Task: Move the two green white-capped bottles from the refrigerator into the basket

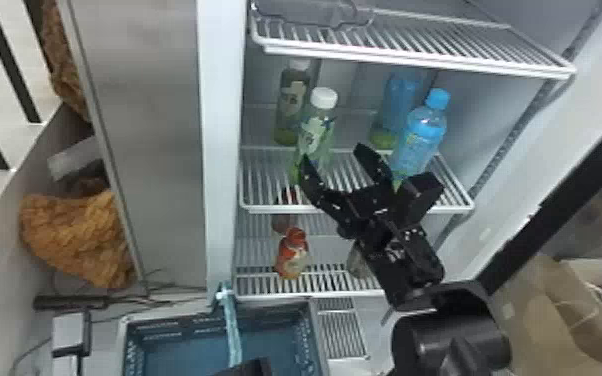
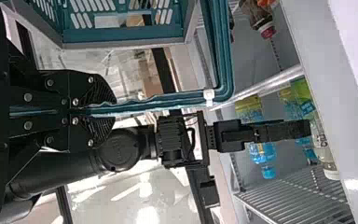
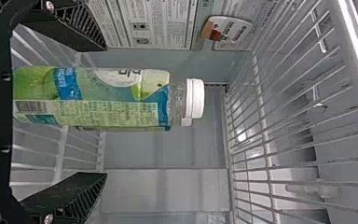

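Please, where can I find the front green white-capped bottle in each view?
Head view: the front bottle is a little above the picture's centre, upright on a wire shelf.
Left wrist view: the front bottle is by the right gripper's fingertips, partly behind the refrigerator's wall.
Right wrist view: the front bottle appears between the right gripper's open fingers.
Shared landmark: the right gripper.

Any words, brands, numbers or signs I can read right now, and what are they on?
No whole word or number reads clearly enough to quote.
Front white-capped bottle: a few large letters, fine print and a barcode; not legible.
Front blue-capped bottle: label print, too blurred.
Printed panels: dense lines, too small.
Rounded sticker: small print, too small.
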Controlling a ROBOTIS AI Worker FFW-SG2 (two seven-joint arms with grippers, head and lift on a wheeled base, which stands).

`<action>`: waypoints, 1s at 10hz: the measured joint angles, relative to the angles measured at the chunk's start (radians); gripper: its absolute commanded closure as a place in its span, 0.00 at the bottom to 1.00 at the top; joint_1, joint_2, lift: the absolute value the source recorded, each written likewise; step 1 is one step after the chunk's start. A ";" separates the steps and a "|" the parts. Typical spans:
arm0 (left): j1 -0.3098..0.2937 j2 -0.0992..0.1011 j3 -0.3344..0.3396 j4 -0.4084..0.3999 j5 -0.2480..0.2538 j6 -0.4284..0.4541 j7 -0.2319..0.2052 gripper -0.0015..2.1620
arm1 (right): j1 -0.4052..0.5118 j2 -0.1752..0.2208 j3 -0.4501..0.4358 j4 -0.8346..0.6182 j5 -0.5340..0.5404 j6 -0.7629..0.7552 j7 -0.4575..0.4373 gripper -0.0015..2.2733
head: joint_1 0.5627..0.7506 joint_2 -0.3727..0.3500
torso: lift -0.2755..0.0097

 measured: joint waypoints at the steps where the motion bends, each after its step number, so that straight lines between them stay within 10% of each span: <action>1: -0.001 0.000 -0.002 0.000 -0.001 0.000 0.000 0.55 | -0.016 -0.001 0.003 0.016 0.001 0.000 0.004 0.03 | 0.70 0.22 | 0.95; 6: -0.007 0.003 -0.005 0.000 -0.002 0.000 0.002 0.55 | -0.141 -0.010 0.069 0.125 -0.005 -0.002 0.013 0.05 | 0.70 0.28 | 0.95; 10: -0.006 0.003 -0.003 0.000 -0.001 0.000 0.002 0.55 | -0.177 -0.010 0.091 0.159 -0.008 0.016 0.005 0.38 | 0.70 0.30 | 0.95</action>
